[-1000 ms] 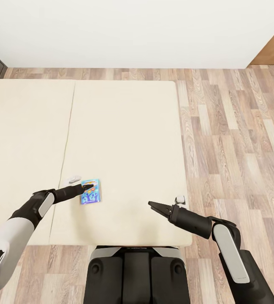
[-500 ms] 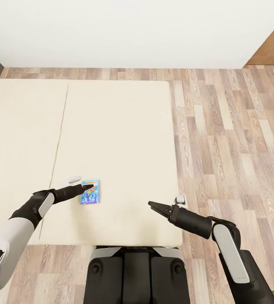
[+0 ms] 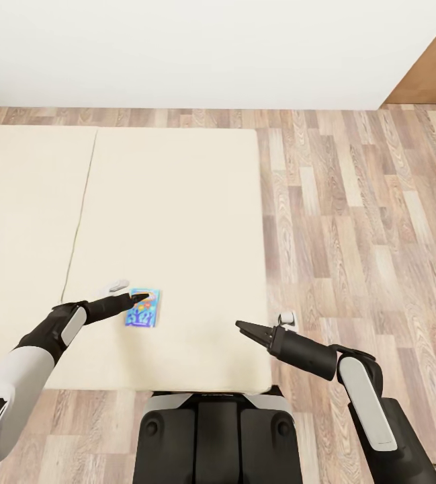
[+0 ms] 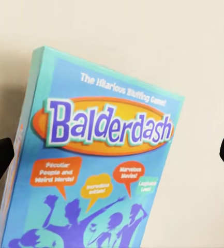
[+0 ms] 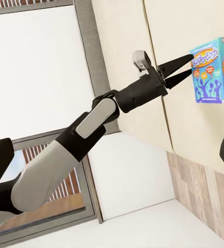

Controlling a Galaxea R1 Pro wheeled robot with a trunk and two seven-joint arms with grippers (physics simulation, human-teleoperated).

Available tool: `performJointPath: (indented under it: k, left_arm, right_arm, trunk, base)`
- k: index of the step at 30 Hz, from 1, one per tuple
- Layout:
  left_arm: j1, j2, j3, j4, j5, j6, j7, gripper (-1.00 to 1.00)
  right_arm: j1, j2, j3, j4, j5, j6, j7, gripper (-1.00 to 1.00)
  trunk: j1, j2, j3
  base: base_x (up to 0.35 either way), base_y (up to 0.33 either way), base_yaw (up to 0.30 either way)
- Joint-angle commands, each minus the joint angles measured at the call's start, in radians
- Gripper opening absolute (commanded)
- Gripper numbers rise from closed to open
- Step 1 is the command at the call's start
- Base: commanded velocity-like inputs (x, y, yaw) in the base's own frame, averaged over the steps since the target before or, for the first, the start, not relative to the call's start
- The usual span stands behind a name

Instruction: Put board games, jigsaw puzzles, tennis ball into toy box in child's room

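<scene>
While view shifted, blue board game (image 3: 142, 308) moved right across the mattress.

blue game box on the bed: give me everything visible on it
The blue board game is a small flat box, cardboard by the look, turquoise-edged, printed "Balderdash" in purple on an orange oval, with orange speech bubbles and purple figures. It lies flat on the beige mattress, near its front edge. The left gripper sits open at its far end; whether it touches the box is unclear.
</scene>
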Motion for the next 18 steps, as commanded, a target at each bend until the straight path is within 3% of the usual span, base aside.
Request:
performJointPath:
  k: [1, 7, 18]
  left_arm:
    - [0.0, 0.0, 0.002, 0.0, 0.006, 0.008, -0.002, 1.0]
    - [0.0, 0.0, 0.002, 0.0, 0.005, 0.009, 0.001, 1.0]
    - [0.0, 0.001, -0.009, -0.001, 0.0, 0.016, 0.013, 1.0]
  right_arm:
    - [-0.001, 0.0, 0.0, 0.0, 0.004, 0.003, 0.006, 1.0]
    - [-0.001, 0.0, 0.0, 0.0, 0.004, 0.003, 0.006, 1.0]
    - [-0.001, 0.0, -0.002, 0.0, 0.004, 0.003, 0.005, 1.0]
  trunk:
    - [0.001, -0.002, -0.001]
    - [0.001, -0.002, -0.001]
    - [0.001, -0.002, -0.001]
  base:
    - [0.0, -0.097, 0.0]
    - [-0.019, -0.101, 0.0]
    - [-0.002, -0.01, 0.0]
